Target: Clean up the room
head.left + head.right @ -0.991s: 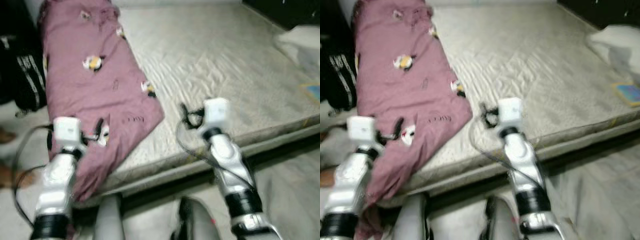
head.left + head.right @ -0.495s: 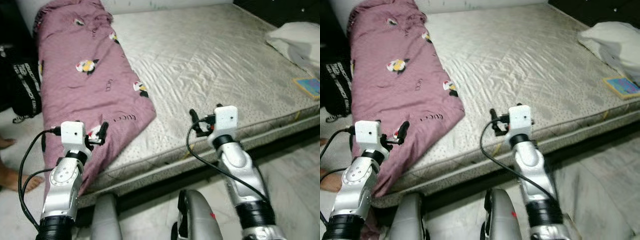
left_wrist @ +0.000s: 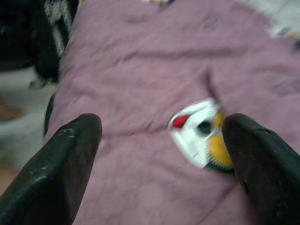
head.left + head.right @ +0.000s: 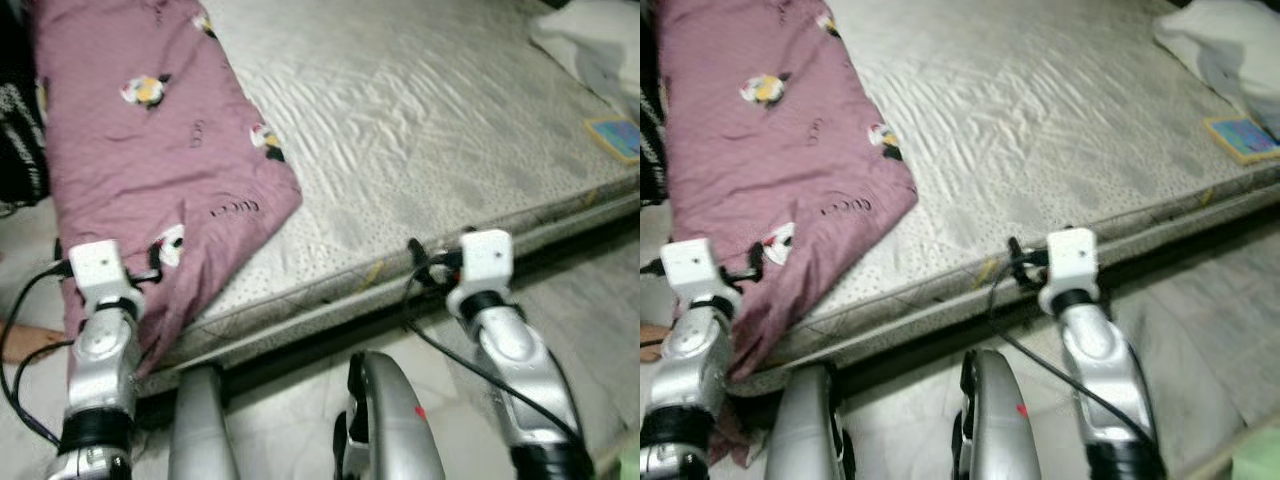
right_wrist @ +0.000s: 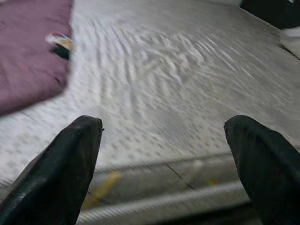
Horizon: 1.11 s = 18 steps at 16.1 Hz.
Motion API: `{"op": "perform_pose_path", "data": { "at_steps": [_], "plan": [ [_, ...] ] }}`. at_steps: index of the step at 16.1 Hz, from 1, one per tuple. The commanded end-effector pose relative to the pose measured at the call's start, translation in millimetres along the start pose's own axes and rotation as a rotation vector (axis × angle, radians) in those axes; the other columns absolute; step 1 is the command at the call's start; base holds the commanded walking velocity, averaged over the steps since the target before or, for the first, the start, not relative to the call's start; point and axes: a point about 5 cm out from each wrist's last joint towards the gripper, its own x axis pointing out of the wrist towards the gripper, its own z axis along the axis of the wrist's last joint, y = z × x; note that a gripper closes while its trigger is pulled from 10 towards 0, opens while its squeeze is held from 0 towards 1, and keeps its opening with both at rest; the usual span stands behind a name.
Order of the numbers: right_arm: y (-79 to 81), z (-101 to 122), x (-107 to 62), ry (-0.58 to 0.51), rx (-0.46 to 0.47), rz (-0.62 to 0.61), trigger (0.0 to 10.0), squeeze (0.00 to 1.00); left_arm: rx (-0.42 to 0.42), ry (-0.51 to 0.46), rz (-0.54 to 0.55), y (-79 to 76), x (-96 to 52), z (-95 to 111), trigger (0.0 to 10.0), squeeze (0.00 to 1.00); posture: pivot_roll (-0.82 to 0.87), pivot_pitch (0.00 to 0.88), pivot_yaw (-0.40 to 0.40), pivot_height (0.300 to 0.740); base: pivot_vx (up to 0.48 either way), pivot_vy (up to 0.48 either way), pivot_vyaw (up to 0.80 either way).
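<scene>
A mauve blanket [image 4: 150, 150] printed with small penguin figures is lying along the left side of a bare quilted mattress [image 4: 420, 130], its near end draping over the mattress's front edge toward the floor. Four penguin prints are showing on it, and its far end is running out of frame. The left gripper [image 3: 159, 140] is hovering just above the draped part, fingers spread wide and holding nothing, with one penguin print between them. The right gripper [image 5: 164, 150] is hanging before the mattress's front edge, likewise wide open and empty. At the mattress's right edge a white pillow [image 4: 1220, 45], partly cut off, is lying near one small blue-covered book [image 4: 1242, 138]. A dark bag [image 4: 18, 140] is standing left of the blanket, blurred.
</scene>
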Motion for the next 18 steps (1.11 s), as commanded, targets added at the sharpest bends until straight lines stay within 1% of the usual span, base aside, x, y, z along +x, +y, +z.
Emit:
{"op": "perform_pose_path", "data": {
  "at_steps": [1,2,4,6,7,8,9,10,13,14,17,18],
  "plan": [
    [-8.6,3.0,-4.7,0.003,-0.005,-0.025,10.0,0.00,0.015,0.061,0.015,-0.5,2.1,-9.0,10.0,0.00,-0.15,0.233,-0.077,0.564,0.000,0.000,0.00],
    [-9.5,3.7,-6.9,0.009,-0.009,-0.025,10.0,0.00,0.045,0.088,0.016,-2.5,5.3,-11.7,10.0,0.00,-0.15,0.236,-0.080,0.564,0.000,0.000,0.00],
    [-7.8,3.7,-9.6,0.025,-0.015,-0.015,10.0,0.00,0.077,0.166,0.004,-14.5,14.7,-17.6,10.0,0.00,-0.15,0.241,-0.087,0.564,0.000,0.000,0.00],
    [-6.1,5.4,-8.6,0.023,-0.018,-0.010,10.0,0.00,0.106,0.206,-0.071,-32.7,17.9,-19.2,10.0,0.00,-0.15,0.240,-0.088,0.564,0.000,0.000,0.00],
    [-5.5,6.1,-7.9,0.023,-0.018,-0.008,10.0,0.00,0.141,0.181,-0.088,-40.2,20.0,-14.9,10.0,0.00,-0.16,0.233,-0.083,0.564,0.000,0.000,0.00],
    [-5.2,7.9,-7.3,0.019,-0.019,-0.004,10.0,0.00,0.243,0.123,-0.146,-51.5,21.7,-7.8,10.0,0.00,-0.16,0.231,-0.080,0.564,0.000,0.000,0.00],
    [-5.7,9.4,-7.2,0.017,-0.022,-0.004,10.0,0.00,0.324,0.068,-0.233,-68.8,22.2,-1.0,10.0,0.00,-0.16,0.232,-0.077,0.564,0.000,0.000,0.00],
    [-5.7,9.3,-7.2,0.019,-0.023,-0.006,10.0,0.00,0.386,0.025,-0.304,-81.1,20.6,2.5,10.0,0.00,-0.16,0.232,-0.077,0.564,0.000,0.000,0.00],
    [-4.0,8.8,-6.8,0.018,-0.023,-0.003,10.0,0.00,0.484,-0.065,-0.409,-99.3,12.9,6.5,10.0,0.00,-0.16,0.226,-0.076,0.564,0.000,0.000,0.00],
    [-3.5,8.8,-6.1,0.019,-0.016,-0.001,10.0,0.00,0.506,-0.101,-0.452,-106.2,8.2,6.9,10.0,0.00,-0.16,0.225,-0.074,0.564,0.000,0.000,0.00],
    [-2.8,8.9,-4.0,0.021,-0.009,-0.001,10.0,0.00,0.524,-0.141,-0.581,-119.4,-6.6,-0.6,10.0,0.00,-0.15,0.216,-0.078,0.564,0.000,0.000,0.00],
    [-1.6,8.8,-2.9,0.020,-0.010,0.003,10.0,0.00,0.529,-0.156,-0.593,-120.6,-10.1,-2.3,10.0,0.00,-0.14,0.212,-0.079,0.564,0.000,0.000,0.00]
  ]
}}
